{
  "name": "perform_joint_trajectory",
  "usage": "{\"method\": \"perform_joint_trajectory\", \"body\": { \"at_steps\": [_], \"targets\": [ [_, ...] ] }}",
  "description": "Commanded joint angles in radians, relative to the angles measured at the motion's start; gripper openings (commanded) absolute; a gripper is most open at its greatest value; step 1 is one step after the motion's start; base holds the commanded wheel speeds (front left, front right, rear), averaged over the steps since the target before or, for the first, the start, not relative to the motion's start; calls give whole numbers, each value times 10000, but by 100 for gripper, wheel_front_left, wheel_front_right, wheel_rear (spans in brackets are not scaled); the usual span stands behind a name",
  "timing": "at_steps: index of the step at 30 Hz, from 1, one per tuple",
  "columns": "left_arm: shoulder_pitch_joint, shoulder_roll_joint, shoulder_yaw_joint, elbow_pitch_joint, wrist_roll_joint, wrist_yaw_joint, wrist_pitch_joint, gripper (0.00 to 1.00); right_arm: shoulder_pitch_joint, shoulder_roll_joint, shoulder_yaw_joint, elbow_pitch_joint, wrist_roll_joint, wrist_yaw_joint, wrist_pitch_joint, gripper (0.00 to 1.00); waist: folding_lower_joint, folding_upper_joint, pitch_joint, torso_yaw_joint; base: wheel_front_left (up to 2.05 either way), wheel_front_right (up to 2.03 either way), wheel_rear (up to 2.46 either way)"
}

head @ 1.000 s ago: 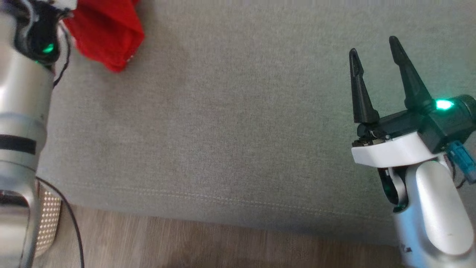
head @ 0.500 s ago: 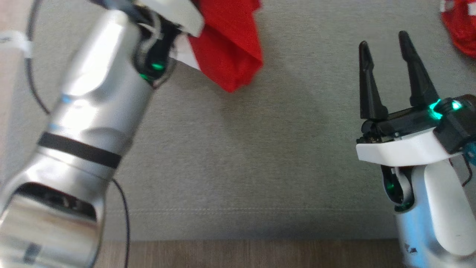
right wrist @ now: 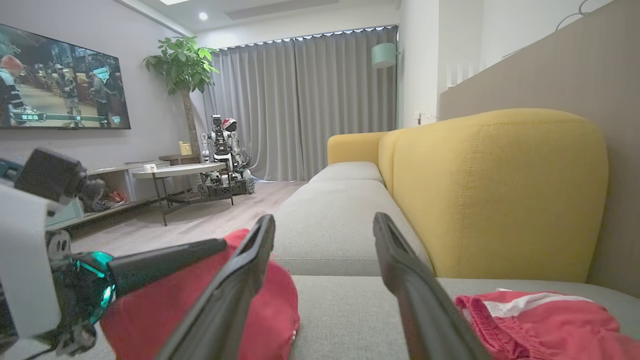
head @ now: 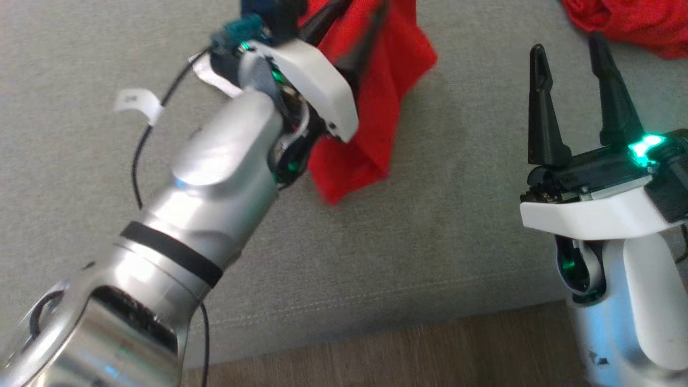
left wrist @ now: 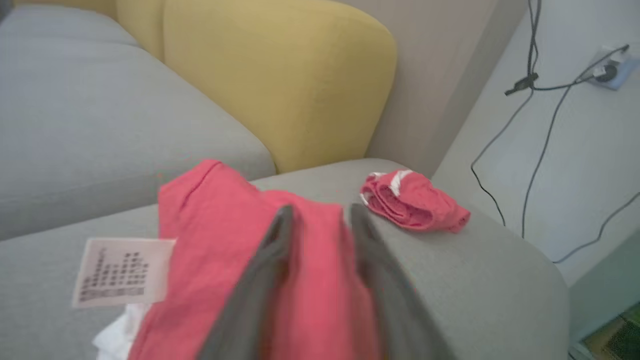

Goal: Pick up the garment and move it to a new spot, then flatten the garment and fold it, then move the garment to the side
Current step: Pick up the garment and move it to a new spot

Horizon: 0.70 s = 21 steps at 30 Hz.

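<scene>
Red garment (head: 376, 123) is bunched over the rear-centre of the grey seat cushion (head: 457, 226), at the L gripper (head: 359, 13). Cloth wraps both dark fingers and fills the narrow gap betw them in the L wrist view, but the claw is opening to let go of it. Garment's lower corner points toward the cushion's front seam; can't tell if it touches the cushion. White care label (left wrist: 122, 270) sticks out at the garment's edge, over the cushion.

Vs 0.5 s ago: whole head view has shifted (cam moved) and the floor strip along the cushion's front now slants, so no real displacement is claimed for the cloth. Garment is still at the L gripper, same as 1.0 s ago. L wrist housing was cut by the top edge, now fully in view w/ fingers showing. More of the 2nd red-and-white garment (head: 629, 21) is in view at the cushion's rear right, well apart from the first one. R gripper (head: 567, 45) sits approx where it did in the view.

Pose: L forearm runs diagonally from lower left, over the cushion's front edge, up to its rear-centre, fingers pointing away from the robot. R gripper is over the cushion's right front part, fingers pointing up-view and spread wide, green LED lit on its wrist.
</scene>
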Motion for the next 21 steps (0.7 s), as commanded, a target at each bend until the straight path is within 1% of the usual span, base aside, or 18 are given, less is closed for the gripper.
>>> {"method": "perform_joint_trajectory", "body": {
  "at_steps": [1, 6, 9, 12, 16, 17, 18, 19, 20, 21],
  "targets": [
    [-307, 169, -90, -386, -255, 108, -46, 100, -305, 133, 235, -366, 132, 69, -62, 100, 0, 0, 140, -147, 0, 0, 0],
    [-485, 166, -291, -198, -627, 435, -238, 100, -323, 133, 54, -340, 82, 69, -62, 100, 0, 0, 110, 42, 0, 0, 0],
    [-647, 166, -137, -21, -598, 482, -344, 100, -304, 133, -58, -316, 17, 69, -62, 100, 0, 0, 4, 361, 0, 0, 0],
    [-671, 249, 180, 3, -349, 541, -391, 100, -254, 133, -107, -208, -139, 69, -62, 100, 0, 0, -185, 774, 0, 0, 0],
    [-216, 722, 980, -777, 401, 715, -399, 100, -178, 133, -152, -60, -383, 69, -62, 100, 0, 0, -510, 1369, 0, 0, 0],
    [-216, 722, 980, -777, 401, 715, -399, 100, -178, 133, -152, -60, -383, 69, -62, 100, 0, 0, -510, 1369, 0, 0, 0],
    [37, 872, 1216, -1041, 576, 744, -400, 100, -149, 133, -157, -16, -428, 69, -62, 100, 0, 0, -617, 1508, 0, 0, 0],
    [687, 1207, 1708, -1640, 939, 812, -401, 100, -54, 133, -180, 78, -517, 69, -62, 100, 0, 0, -843, 1786, 0, 0, 0],
    [1067, 1401, 1927, -1960, 1181, 880, -401, 100, 8, 133, -178, 129, -543, 69, -62, 100, 0, 0, -947, 1901, 0, 0, 0],
    [1067, 1401, 1927, -1960, 1181, 880, -401, 100, 8, 133, -178, 129, -543, 69, -62, 100, 0, 0, -947, 1901, 0, 0, 0]
  ]
}}
